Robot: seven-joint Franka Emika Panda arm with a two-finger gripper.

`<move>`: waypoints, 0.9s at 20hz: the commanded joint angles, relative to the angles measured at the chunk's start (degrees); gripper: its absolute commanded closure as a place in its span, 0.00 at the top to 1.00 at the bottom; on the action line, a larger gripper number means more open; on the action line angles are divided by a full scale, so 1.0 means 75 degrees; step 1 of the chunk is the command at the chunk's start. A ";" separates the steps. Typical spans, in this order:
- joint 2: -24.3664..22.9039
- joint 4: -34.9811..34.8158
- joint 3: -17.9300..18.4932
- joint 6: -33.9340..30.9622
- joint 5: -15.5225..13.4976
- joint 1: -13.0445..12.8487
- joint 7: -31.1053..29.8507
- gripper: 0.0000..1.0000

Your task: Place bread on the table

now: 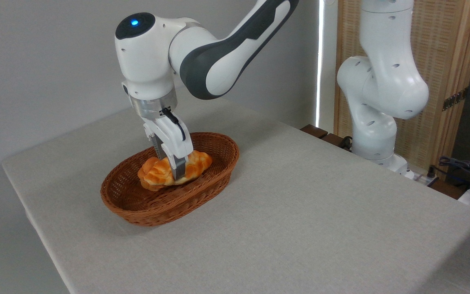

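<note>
The bread (156, 171), a braided golden-brown loaf, sits in the middle of an oval brown wicker basket (149, 214) on the left part of the table (308, 212). My gripper (171, 166) comes down from above and straddles the loaf's middle. Its near finger (179, 168) presses on the loaf's front side, while the far finger stands behind the loaf, its tip hidden. The jaws are still closing on the bread. The loaf lies slightly tilted, and I cannot tell whether it still rests on the basket floor.
The arm's white base (375, 134) stands at the table's far right edge, with cables (463, 167) beside it. A wooden screen (443, 81) rises behind. The table's left edge runs close to the basket.
</note>
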 commanded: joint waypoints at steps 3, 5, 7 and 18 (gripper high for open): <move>-0.0099 0.0168 0.0126 -0.0143 -0.0081 -0.0038 0.0033 0.48; -0.0099 0.0647 0.0173 -0.0704 -0.0093 0.0021 0.0022 0.48; -0.0099 0.1000 0.0477 -0.1080 -0.0174 0.0056 0.0045 0.48; -0.0451 0.1318 0.1637 -0.1748 0.0468 0.0056 0.0080 0.66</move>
